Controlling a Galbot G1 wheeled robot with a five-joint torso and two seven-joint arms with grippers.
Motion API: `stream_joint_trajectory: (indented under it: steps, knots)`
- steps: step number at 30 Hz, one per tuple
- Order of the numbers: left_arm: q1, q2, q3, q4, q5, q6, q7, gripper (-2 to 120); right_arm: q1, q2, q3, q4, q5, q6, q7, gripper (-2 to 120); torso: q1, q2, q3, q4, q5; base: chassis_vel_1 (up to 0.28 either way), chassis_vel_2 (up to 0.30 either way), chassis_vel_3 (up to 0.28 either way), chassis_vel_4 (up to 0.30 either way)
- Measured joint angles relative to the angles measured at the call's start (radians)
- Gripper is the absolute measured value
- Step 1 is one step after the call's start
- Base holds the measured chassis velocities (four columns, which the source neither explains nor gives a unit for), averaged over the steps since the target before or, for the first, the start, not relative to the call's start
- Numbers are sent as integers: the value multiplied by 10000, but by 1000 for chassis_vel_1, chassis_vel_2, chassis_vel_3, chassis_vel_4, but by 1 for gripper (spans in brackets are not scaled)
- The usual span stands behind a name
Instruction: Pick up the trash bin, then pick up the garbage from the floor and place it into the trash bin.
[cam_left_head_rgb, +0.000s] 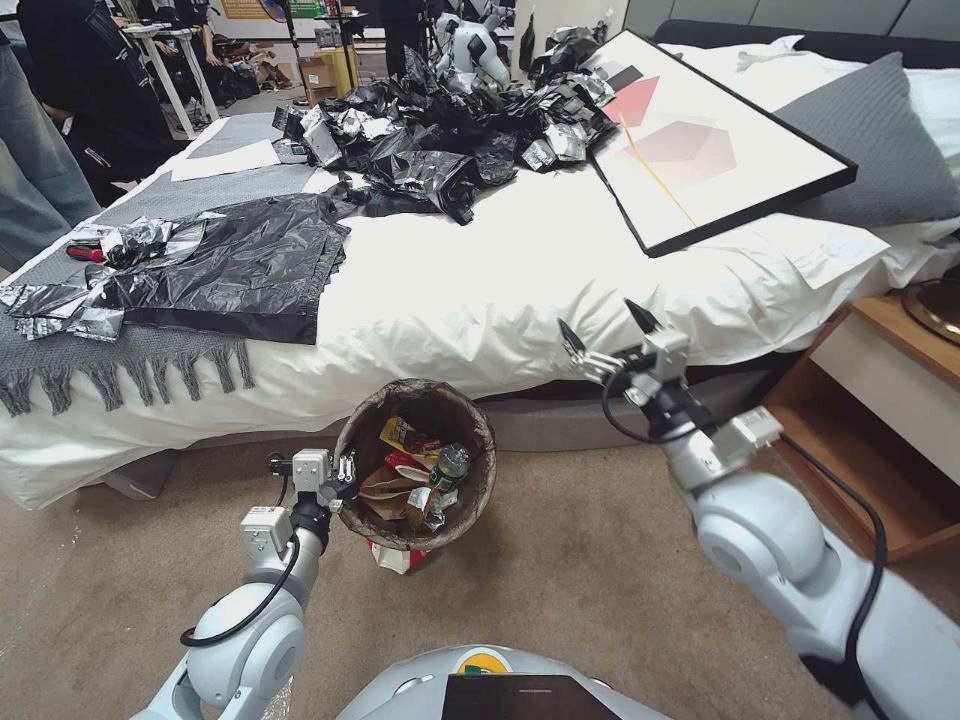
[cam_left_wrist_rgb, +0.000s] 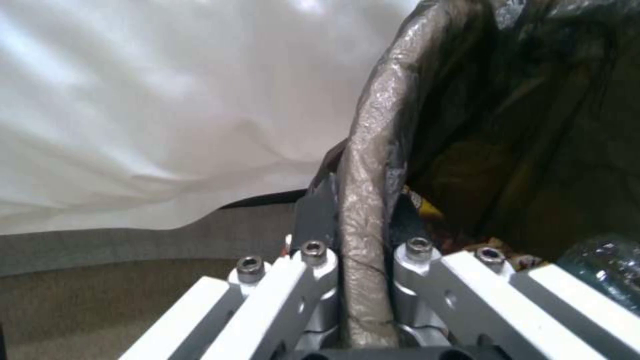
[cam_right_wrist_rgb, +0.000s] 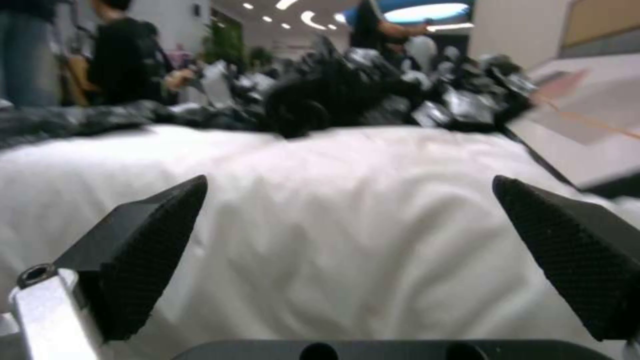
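Observation:
The trash bin (cam_left_head_rgb: 470, 420), a round pail lined with a brown-black bag, hangs just above the carpet in front of the bed. My left gripper (cam_left_head_rgb: 345, 470) is shut on its near-left rim (cam_left_wrist_rgb: 363, 210), one finger inside and one outside the bag-covered edge. Inside lies garbage (cam_left_head_rgb: 415, 480): a tan paper bag, a yellow wrapper, a red packet and a clear bottle (cam_left_wrist_rgb: 603, 265) with a green label. A red-and-white packet (cam_left_head_rgb: 395, 555) shows on the floor under the bin. My right gripper (cam_left_head_rgb: 605, 335) is open and empty, raised at the bed's edge, its black fingertips (cam_right_wrist_rgb: 153, 240) spread wide.
A white bed (cam_left_head_rgb: 500, 270) stands ahead, with glossy black plastic bags (cam_left_head_rgb: 440, 130), a grey fringed throw (cam_left_head_rgb: 110, 360) and a framed picture (cam_left_head_rgb: 700, 150) on it. A wooden nightstand (cam_left_head_rgb: 880, 420) stands at the right. Beige carpet (cam_left_head_rgb: 560, 580) lies open around the bin.

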Motion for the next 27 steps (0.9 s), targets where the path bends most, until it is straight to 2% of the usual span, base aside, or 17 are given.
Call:
stream_joint_trajectory:
  steps: [1,2,3,4,5,8,9,12,13,17,21,27]
  knots:
    - [0,0,0,0,0,0,0,4,0,0,0,0,0,0,0,100,0,0,0,0,0,0,0,0,0]
    - [0,-5,-3,10,19,-6,-1,4,-540,177,598,46,-224,-89,63,100,0,0,0,-1,-4,0,0,0,0]
    - [15,-13,-4,34,62,-23,-1,4,-1916,717,1864,107,-904,-223,144,100,1,0,0,-10,6,0,0,0,0]
    - [26,-20,-4,35,80,-29,-1,4,-2617,1032,2363,174,-1240,-239,176,100,0,0,0,-10,4,0,0,0,0]
    - [26,-20,-4,35,80,-29,-1,4,-2617,1032,2363,174,-1240,-239,176,100,0,0,0,-10,4,0,0,0,0]
    - [97,-36,-14,37,149,-42,-16,4,-4867,2241,3447,263,-2780,242,135,100,0,0,0,-8,-1,0,0,0,0]
    - [97,-36,-14,37,149,-42,-16,4,-4867,2241,3447,263,-2780,242,135,100,0,0,0,-8,-1,0,0,0,0]
    - [173,-82,-31,36,182,-50,-26,4,-6217,3279,3549,126,-4201,771,164,100,0,1,0,-7,-1,0,0,0,0]
    - [173,-82,-31,36,182,-50,-26,4,-6217,3279,3549,126,-4201,771,164,100,0,1,0,-7,-1,0,0,0,0]
    - [252,-111,-62,35,201,-75,-33,4,-6827,4425,3593,-52,-5293,1134,214,100,0,1,0,-5,-2,0,0,0,0]
    - [261,-157,-27,36,216,-83,-42,4,-6890,4885,3472,-143,-5623,1232,235,100,0,0,0,-5,-2,0,0,0,0]
    - [263,-180,-9,23,189,-85,-62,4,-6884,5110,3310,-183,-5828,1269,238,100,0,0,0,-5,-2,0,0,0,0]
